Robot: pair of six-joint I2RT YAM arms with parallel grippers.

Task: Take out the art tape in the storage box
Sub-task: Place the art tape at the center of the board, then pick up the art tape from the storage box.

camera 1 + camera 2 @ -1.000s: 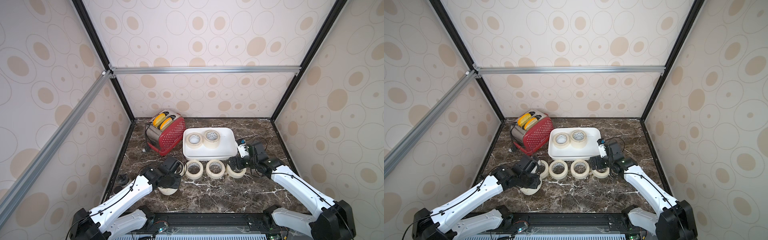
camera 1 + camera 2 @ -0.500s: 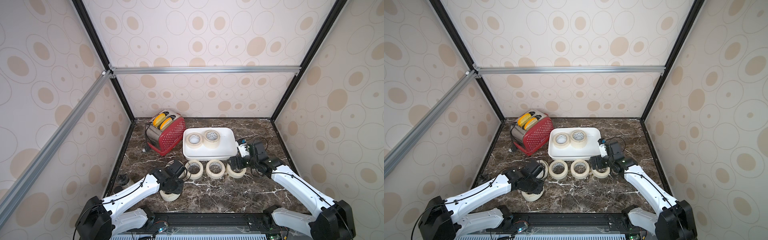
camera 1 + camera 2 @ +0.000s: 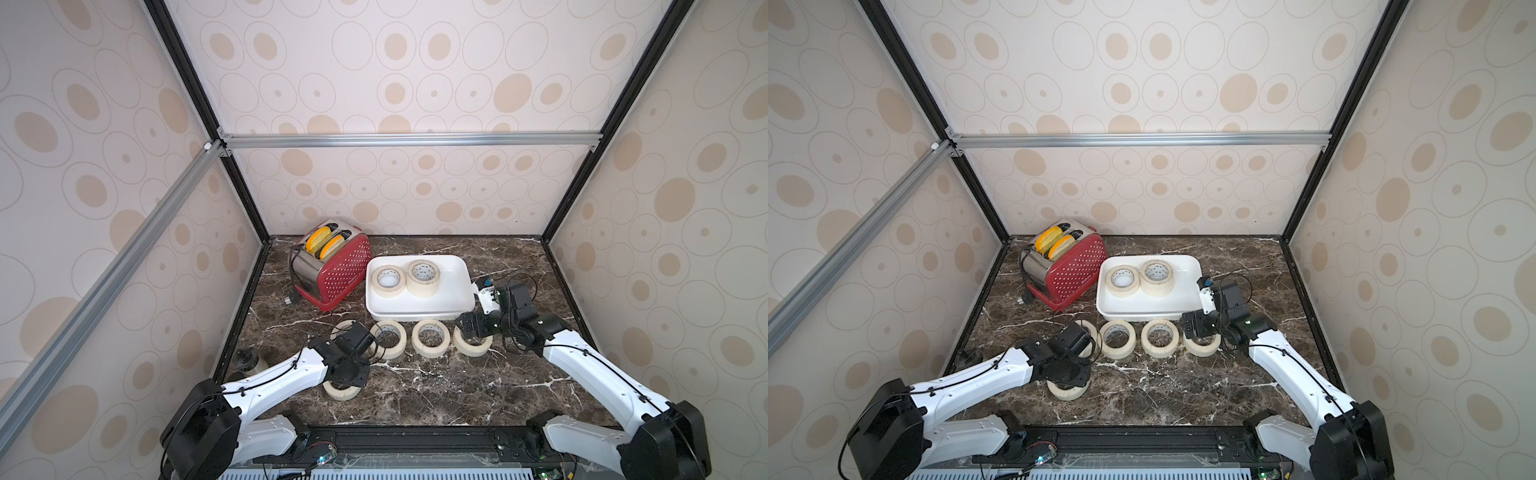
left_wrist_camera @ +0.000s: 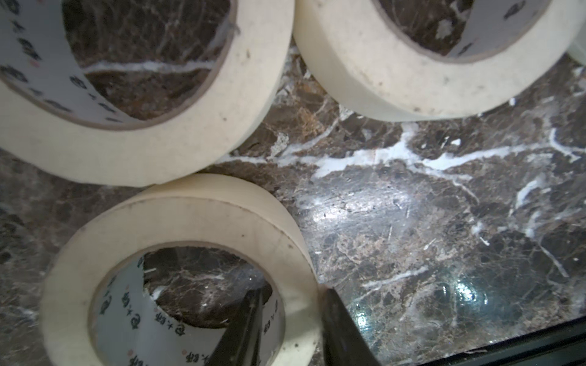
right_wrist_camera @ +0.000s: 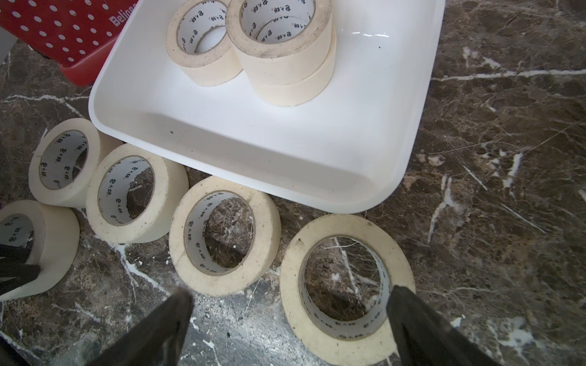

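- The red, white-dotted toaster (image 5: pixel 63 35) carries white lettering that begins "Beline"; the rest runs out of the right wrist view.
- Each tape (image 5: pixel 199 41) core bears rows of small dark print, which we cannot read.
- Three rolls sit in the white box (image 5: pixel 253 152), in the half nearer the toaster: one alone and two stacked just beside it.
- Five more lie flat on the surface (image 3: pixel 436 386): four in a row just in front of the box's near wall, and a front roll (image 4: pixel 177 269) closer to the robot, by the row's left end.
- Our left hand (image 4: pixel 291 290) is slightly parted astride the front roll's wall. One finger is inside the core and a little off it, the other is against the outside. We see no firm grip.
- Our right hand (image 5: pixel 290 293) is spread wide and holds nothing. It hangs over the end roll (image 5: pixel 345 285) at the right of the row.
- The surface is glossy dark brown marble with white veins.
- Two yellow slices (image 3: pixel 326 245) stand in the toaster's slots.
- Cream walls (image 3: pixel 415 83) printed with beige ovals and thin rings close in three sides.
- Black posts (image 3: pixel 577 187) and silver rails (image 3: pixel 407 139) frame the walls.
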